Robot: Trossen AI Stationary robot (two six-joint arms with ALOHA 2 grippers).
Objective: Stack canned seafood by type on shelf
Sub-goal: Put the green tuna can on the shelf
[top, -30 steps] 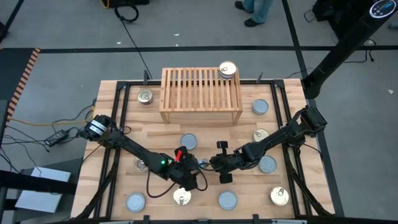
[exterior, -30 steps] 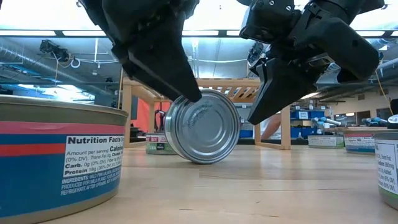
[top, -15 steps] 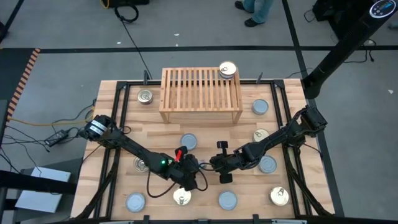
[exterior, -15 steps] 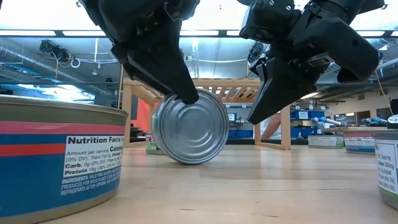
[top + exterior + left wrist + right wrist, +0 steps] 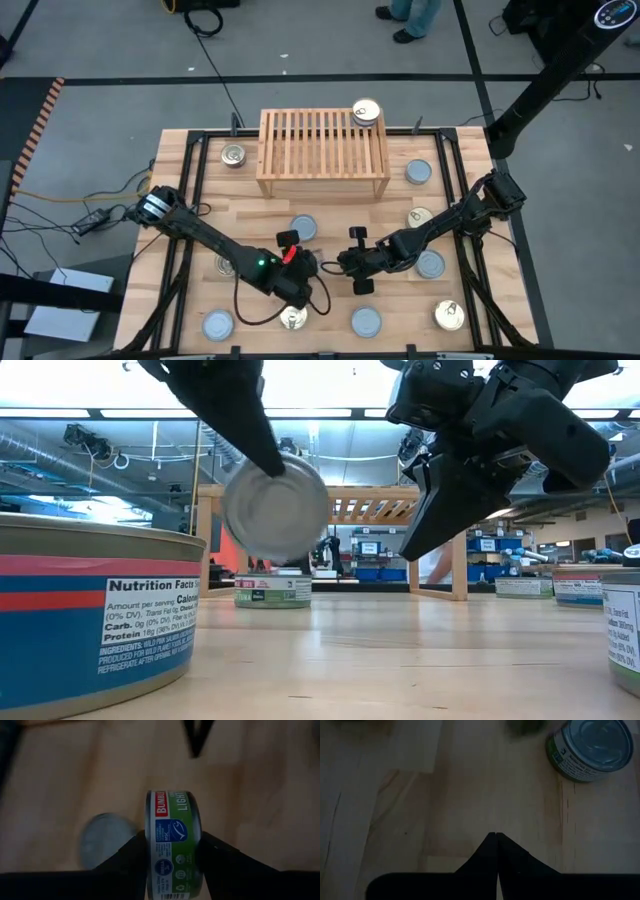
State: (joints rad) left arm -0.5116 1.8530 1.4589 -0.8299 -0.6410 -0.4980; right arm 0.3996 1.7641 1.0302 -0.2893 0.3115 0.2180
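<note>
The left gripper (image 5: pixel 172 852) clamps a green-labelled tin (image 5: pixel 173 842) on edge between its two fingers (image 5: pixel 127 857), and in the low view that tin (image 5: pixel 276 508) hangs clear above the tabletop (image 5: pixel 400 650), in front of the shelf (image 5: pixel 322 152). The right gripper (image 5: pixel 496 836) hovers just beside it near the table's middle, its jaws pressed together on nothing. One golden-lidded tin (image 5: pixel 367 112) stands on the shelf's far right corner, though whether it rests on another tin is hard to tell; the other tins lie scattered over the table.
</note>
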